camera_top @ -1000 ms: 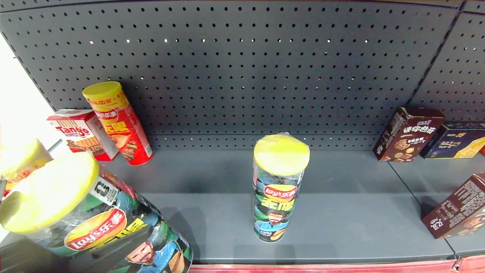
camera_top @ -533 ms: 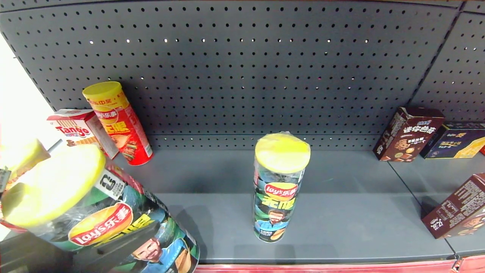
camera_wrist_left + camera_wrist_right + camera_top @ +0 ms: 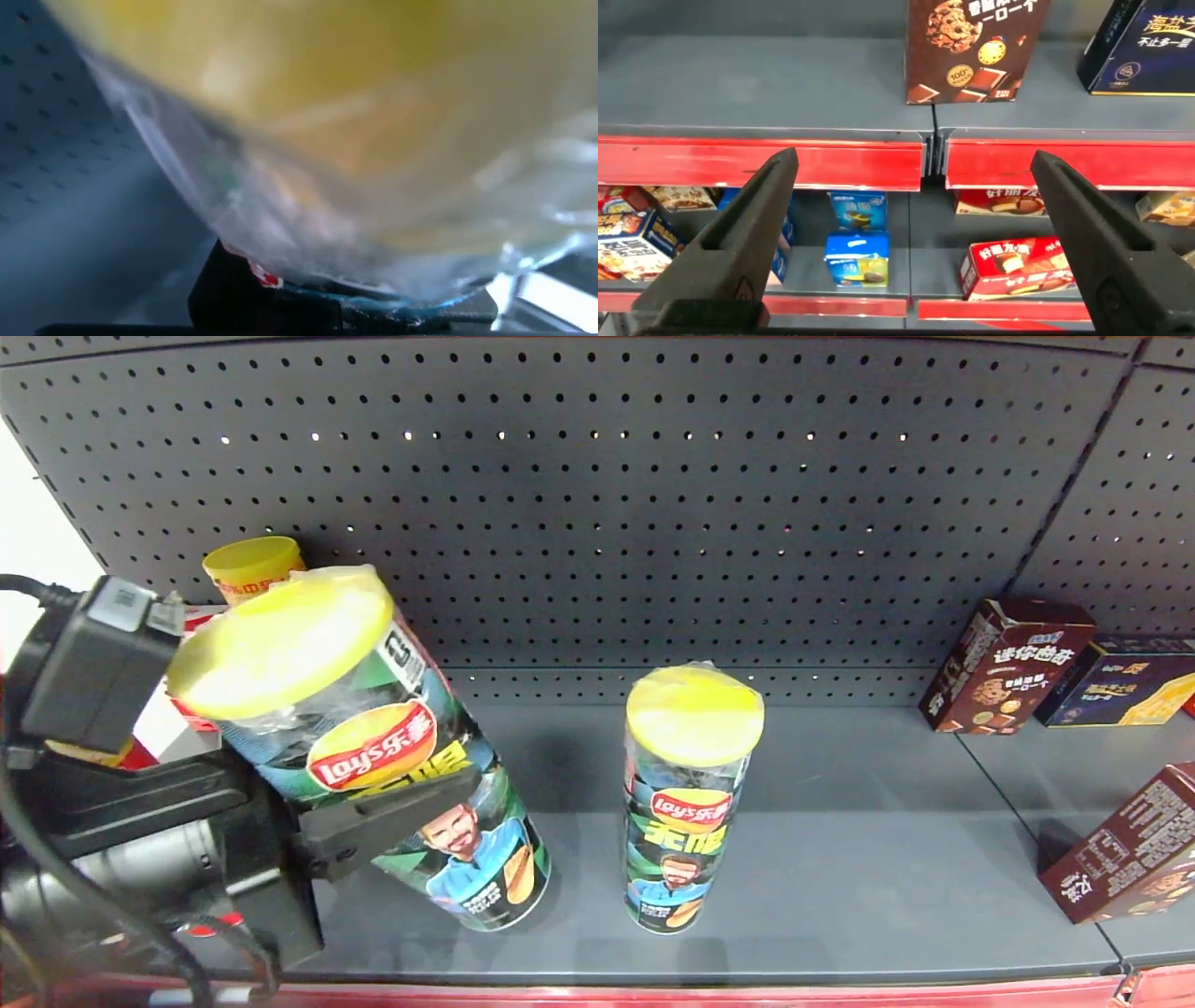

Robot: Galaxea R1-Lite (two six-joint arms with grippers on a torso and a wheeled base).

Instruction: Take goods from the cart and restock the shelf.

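Clamped in left gripper (image 3: 383, 810): tall green cardboard crisp tube with yellow plastic lid (image 3: 373, 747), tilted, base low at grey metal shelf (image 3: 840, 877), near upright twin tube (image 3: 689, 803); tip upright, seat flat, then release.

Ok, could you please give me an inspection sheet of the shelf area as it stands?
Surface: grey shelf, red front edge.
Job's things: tilted can in left hand; upright can beside it, apart.
Clutter: red can behind; brown boxes at right.
Hands: left hand shut on tilted can; right hand open, empty.
Cables: black cable on left arm.
Surroundings: pegboard; stocked lower shelves.
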